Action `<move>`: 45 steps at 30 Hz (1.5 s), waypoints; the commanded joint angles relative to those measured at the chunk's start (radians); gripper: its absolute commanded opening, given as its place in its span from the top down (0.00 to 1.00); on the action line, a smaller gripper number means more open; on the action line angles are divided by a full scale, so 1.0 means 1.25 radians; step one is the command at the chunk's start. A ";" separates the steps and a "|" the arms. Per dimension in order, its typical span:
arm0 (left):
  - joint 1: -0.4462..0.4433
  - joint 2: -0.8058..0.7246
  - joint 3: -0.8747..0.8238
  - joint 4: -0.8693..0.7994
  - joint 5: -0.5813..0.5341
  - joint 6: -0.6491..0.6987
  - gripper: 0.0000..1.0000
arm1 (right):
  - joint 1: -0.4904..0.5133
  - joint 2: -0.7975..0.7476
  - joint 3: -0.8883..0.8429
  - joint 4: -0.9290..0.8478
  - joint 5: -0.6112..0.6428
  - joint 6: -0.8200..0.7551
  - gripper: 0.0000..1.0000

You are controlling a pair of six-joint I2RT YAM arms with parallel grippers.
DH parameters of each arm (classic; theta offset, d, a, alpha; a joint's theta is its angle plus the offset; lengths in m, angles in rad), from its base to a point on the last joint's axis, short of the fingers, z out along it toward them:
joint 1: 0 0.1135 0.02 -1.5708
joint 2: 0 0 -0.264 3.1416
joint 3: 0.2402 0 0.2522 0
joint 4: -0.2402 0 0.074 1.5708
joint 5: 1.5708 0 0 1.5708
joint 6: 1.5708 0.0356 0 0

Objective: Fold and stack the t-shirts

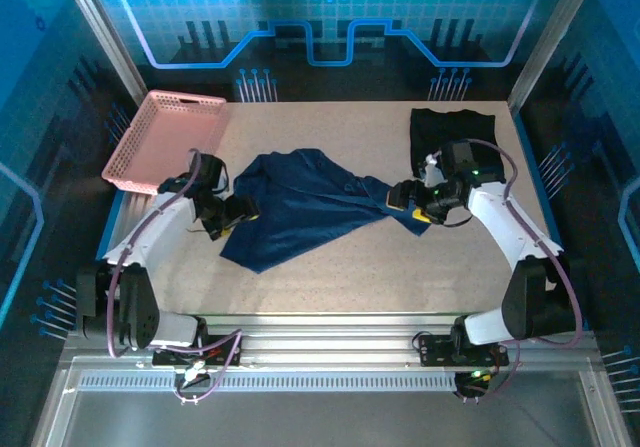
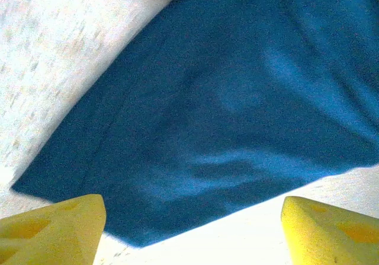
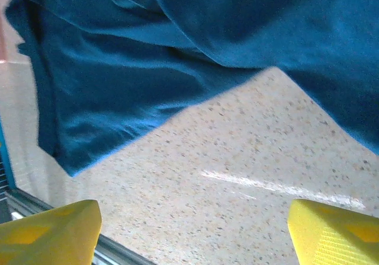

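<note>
The navy blue t-shirt (image 1: 300,202) lies rumpled and spread across the middle of the table, its print hidden. My left gripper (image 1: 236,217) is at the shirt's left edge, open, with yellow fingers (image 2: 53,229) wide apart over the shirt's hem corner (image 2: 195,128). At the shirt's right end, my right gripper (image 1: 402,202) is open too; its fingers (image 3: 331,232) frame bare table, with the navy cloth (image 3: 177,45) just beyond them. The black t-shirt (image 1: 452,135) lies folded to a square at the back right.
A pink perforated basket (image 1: 165,139) sits tilted at the table's back left corner. Speckled tabletop (image 1: 400,277) lies in front of the shirt. The table's metal front rail (image 3: 35,208) shows in the right wrist view.
</note>
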State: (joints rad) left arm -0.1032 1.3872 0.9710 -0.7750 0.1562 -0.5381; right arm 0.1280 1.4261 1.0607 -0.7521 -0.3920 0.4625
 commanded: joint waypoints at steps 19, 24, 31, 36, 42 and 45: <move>-0.116 0.138 -0.089 0.039 -0.158 -0.014 0.89 | 0.126 0.244 0.159 0.071 0.102 0.035 0.23; -0.117 0.093 -0.083 0.026 -0.176 -0.002 1.00 | 0.200 0.343 0.314 0.038 0.166 -0.018 0.25; -0.113 -0.005 -0.059 -0.007 -0.189 0.001 1.00 | 0.279 0.509 0.526 -0.023 0.332 -0.139 0.32; -0.090 -0.076 -0.049 -0.028 -0.190 -0.007 1.00 | 0.319 0.593 0.616 -0.059 0.442 -0.234 0.38; -0.067 -0.096 -0.076 -0.012 -0.152 -0.013 1.00 | 0.329 0.643 0.656 -0.079 0.498 -0.278 0.45; -0.067 -0.089 -0.098 -0.003 -0.163 -0.021 0.89 | 0.333 0.663 0.666 -0.100 0.531 -0.280 0.57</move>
State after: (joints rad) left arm -0.1925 1.2778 0.8764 -0.7624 -0.0563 -0.5522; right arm 0.5358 2.2219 1.8503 -0.8211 0.2016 0.1459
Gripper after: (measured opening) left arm 0.082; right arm 0.447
